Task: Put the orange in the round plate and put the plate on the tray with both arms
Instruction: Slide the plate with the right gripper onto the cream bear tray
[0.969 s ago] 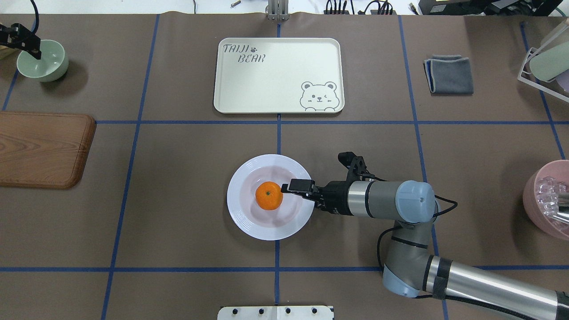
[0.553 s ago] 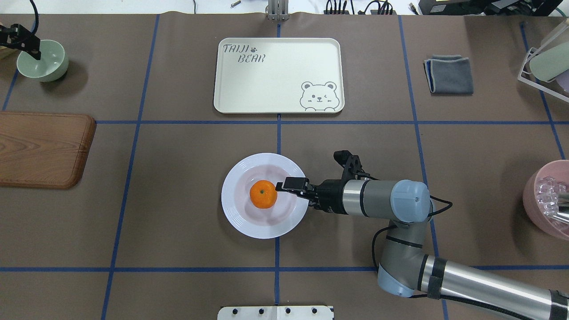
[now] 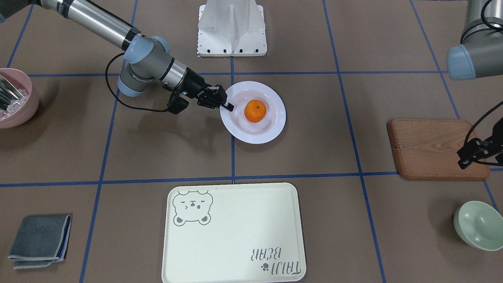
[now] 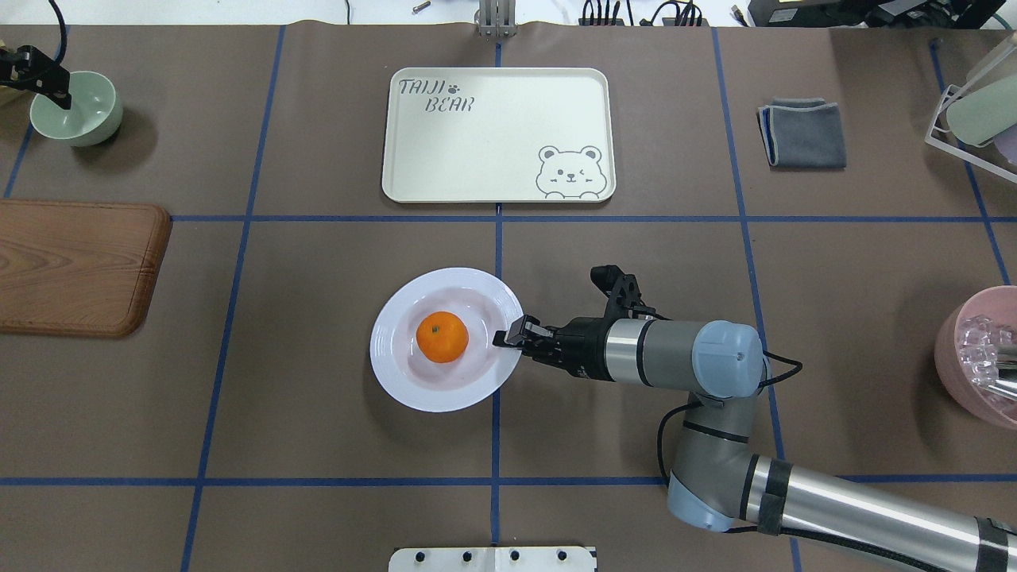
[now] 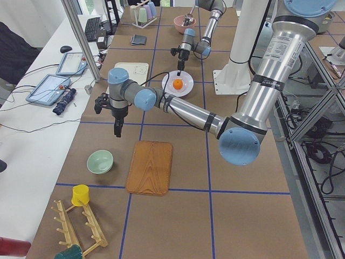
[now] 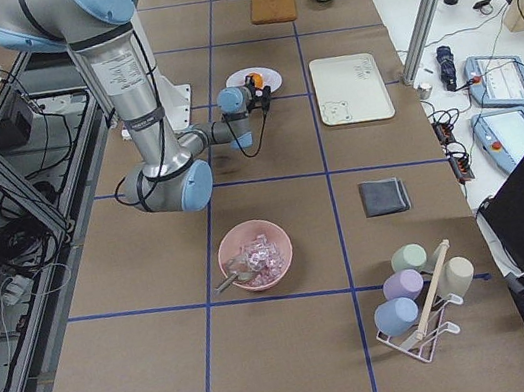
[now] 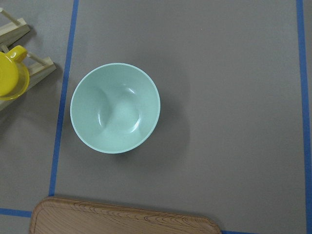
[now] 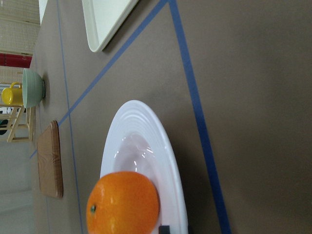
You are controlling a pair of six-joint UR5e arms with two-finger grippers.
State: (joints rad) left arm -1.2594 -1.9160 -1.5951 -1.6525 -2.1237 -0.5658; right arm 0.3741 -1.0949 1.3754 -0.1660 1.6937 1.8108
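Brown matting covers the whole surface [image 4: 302, 413], and we see blue tape lines [image 4: 496, 238] cutting it into large squares. Seen from behind the robot, the glossy white round plate [image 4: 397, 381] sits near the middle, slightly left of the centre line. The small bright orange [image 4: 442, 336] rests in its sunken centre.

The black right pincer [image 4: 502, 338] lies low with its fingertips at the plate's right rim. It is closing on that rim.

At far centre, well apart from the plate, lies the pale cream rectangular tray [image 4: 496, 135] with its grey bear drawing.

At the left edge we find a brown wooden board [image 4: 75, 266]. Beyond it is a pale green bowl [image 4: 83, 111], with the left pincer [image 4: 56, 91] hanging above it. We cannot tell that pincer's state.

A folded grey cloth [image 4: 802, 133] lies far right. A pink bowl [image 4: 952, 361] of clear chunks stands at the right edge, with a rack of pastel mugs [image 6: 418, 305] near it.

Beyond the far side runs a white bench [image 5: 27, 162] carrying tablets [image 5: 47, 88], with an aluminium post [image 6: 441, 0] at the middle of that side.
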